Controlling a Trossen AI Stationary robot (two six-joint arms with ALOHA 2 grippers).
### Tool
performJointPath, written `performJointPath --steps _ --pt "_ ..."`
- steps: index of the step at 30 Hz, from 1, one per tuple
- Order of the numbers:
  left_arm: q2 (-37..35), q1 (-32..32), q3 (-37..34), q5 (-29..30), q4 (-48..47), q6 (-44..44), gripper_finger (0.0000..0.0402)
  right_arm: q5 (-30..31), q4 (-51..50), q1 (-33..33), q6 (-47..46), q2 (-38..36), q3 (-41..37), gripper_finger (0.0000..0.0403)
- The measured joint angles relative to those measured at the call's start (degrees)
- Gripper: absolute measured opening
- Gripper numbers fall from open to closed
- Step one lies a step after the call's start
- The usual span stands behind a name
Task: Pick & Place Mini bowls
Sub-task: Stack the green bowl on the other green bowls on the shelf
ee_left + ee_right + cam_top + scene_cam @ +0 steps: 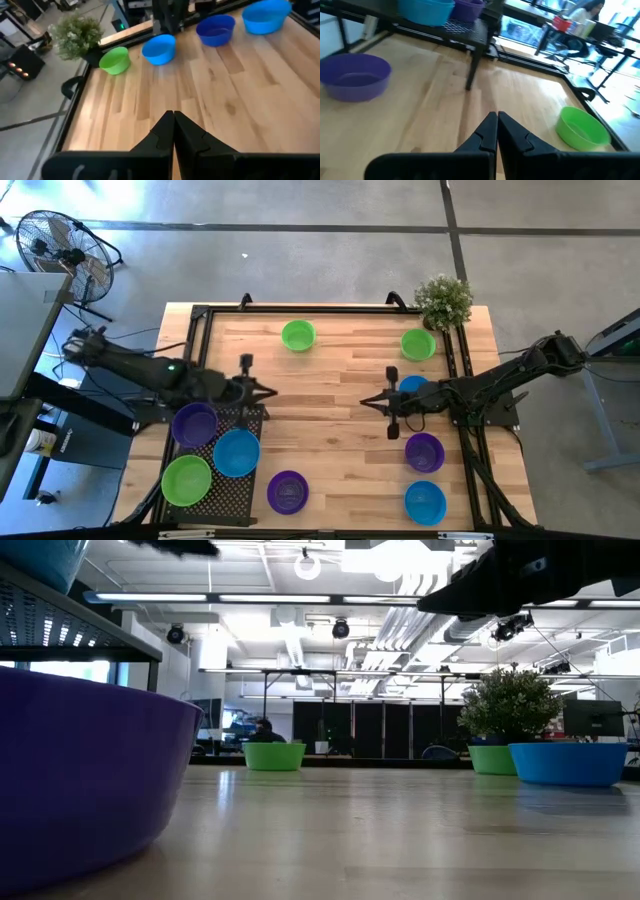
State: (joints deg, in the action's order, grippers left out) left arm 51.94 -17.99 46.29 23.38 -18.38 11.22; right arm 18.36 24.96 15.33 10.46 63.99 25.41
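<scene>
Hovering left of centre in the high view, left pincer (268, 391) pinched fully closed on nothing, beside the black mesh rack (232, 480) carrying purple, blue and green mini bowls (237, 452). Waiting right of centre, right pincer (368, 402) likewise closed and empty. Judging the next pick: opening wide, descending over one rim of a loose bowl (288, 491) on the surface (340, 380), closing gently.

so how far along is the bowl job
Three bowls sit on the black rack: purple, blue, green. Nothing is in hand: the left gripper and right gripper are shut and empty. Six bowls remain on the table.
</scene>
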Motion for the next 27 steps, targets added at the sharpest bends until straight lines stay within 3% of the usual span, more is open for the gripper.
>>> performJointPath --steps 3,7,13,19,27 --pt "-1.03 5.27 -5.49 -6.22 9.35 2.11 0.0000 3.59 -0.09 0.01 -0.83 0.00 0.00 0.0000" --pt "-4.52 11.21 -10.33 -9.17 19.56 2.27 0.0000 8.79 -2.08 0.00 -5.82 0.00 0.10 0.0001" --pt "-6.76 17.97 -15.01 -13.25 28.61 2.04 0.0000 17.08 -28.62 0.00 -20.77 0.02 8.26 0.0001" --pt "-9.61 21.09 -20.79 -15.83 34.60 1.54 0.0000 17.23 -51.02 0.02 -34.12 0.02 17.09 0.0008" --pt "-19.08 24.38 -22.85 -14.51 34.26 0.49 0.0000 14.06 -69.00 0.02 -47.71 0.02 21.18 0.0082"
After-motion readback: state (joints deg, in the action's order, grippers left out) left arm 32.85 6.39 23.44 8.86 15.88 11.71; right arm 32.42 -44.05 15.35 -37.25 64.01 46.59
